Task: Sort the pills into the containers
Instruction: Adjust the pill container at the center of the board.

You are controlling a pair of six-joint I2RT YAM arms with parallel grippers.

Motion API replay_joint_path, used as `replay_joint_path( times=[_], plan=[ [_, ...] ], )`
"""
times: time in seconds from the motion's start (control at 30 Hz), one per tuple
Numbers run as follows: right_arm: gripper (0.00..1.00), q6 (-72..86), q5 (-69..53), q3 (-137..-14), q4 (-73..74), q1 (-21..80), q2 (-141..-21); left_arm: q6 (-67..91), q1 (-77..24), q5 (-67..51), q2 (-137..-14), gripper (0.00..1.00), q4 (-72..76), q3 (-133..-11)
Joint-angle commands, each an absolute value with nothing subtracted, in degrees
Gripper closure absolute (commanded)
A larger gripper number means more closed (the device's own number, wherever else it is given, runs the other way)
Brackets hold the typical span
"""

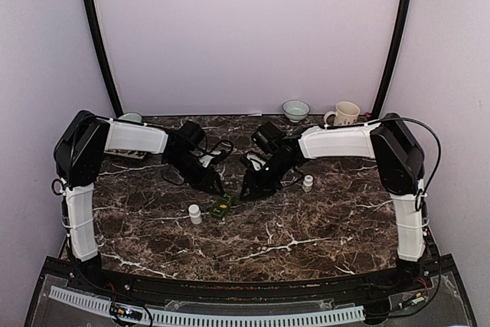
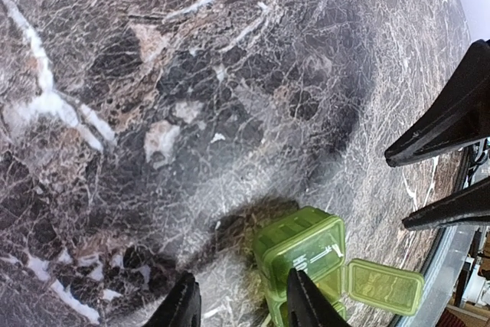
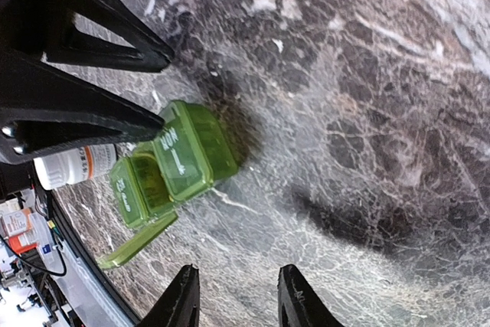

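Hovering L gripper (image 2: 241,287) & R gripper (image 3: 237,277), both part-open, empty, by pill box (image 1: 223,206); opening step, I reckoned; next needed fingertip under closed lid (image 3: 187,151).

A dark brown marble worktop (image 1: 306,227), veined in white, is seen across all views. At its far edge, right of centre, a pale green bowl (image 1: 295,109) is set upright. A cream mug (image 1: 347,113) is placed near it on the right, apart from it, with the handle turned toward the bowl. At the far left a second pale rim (image 1: 132,118) is only partly shown and cannot be identified. A plain lilac backdrop (image 1: 245,36) is framed by two black curved tubes (image 1: 99,44). A white slotted cable duct (image 1: 253,317) is run along the near edge.
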State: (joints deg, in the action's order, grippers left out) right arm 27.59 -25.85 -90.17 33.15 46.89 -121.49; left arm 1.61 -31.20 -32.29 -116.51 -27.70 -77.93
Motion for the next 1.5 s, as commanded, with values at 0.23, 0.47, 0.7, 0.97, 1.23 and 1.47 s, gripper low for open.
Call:
replay_joint_path(
  times=[0.23, 0.47, 0.7, 0.97, 1.23, 1.47],
  plan=[
    [0.64, 26.02, -26.53, -88.14, 33.51, 47.79, -118.82, 0.44, -31.81, -33.55, -115.5, 0.55, -29.77, -79.77],
    [0.64, 25.54, -27.68, -89.53, 33.9, 48.65, -119.46, 0.05, -32.12, -34.66, -115.49, 0.55, -29.96, -79.69],
    [0.64, 25.4, -28.39, -90.42, 34.01, 49.32, -119.73, -0.22, -32.73, -35.27, -116.0, 0.55, -30.36, -79.91],
    [0.64, 25.48, -28.67, -92.53, 34.47, 49.91, -120.35, -0.39, -33.21, -35.1, -116.76, 0.55, -30.67, -80.16],
    [0.63, 25.31, -28.81, -94.64, 35.4, 50.71, -122.01, -0.29, -33.73, -34.46, -117.14, 0.55, -30.74, -79.85],
    [0.64, 25.42, -27.99, -95.2, 35.73, 51.12, -122.84, 0.0, -34.26, -34.05, -117.18, 0.55, -30.58, -79.74]
  ],
)
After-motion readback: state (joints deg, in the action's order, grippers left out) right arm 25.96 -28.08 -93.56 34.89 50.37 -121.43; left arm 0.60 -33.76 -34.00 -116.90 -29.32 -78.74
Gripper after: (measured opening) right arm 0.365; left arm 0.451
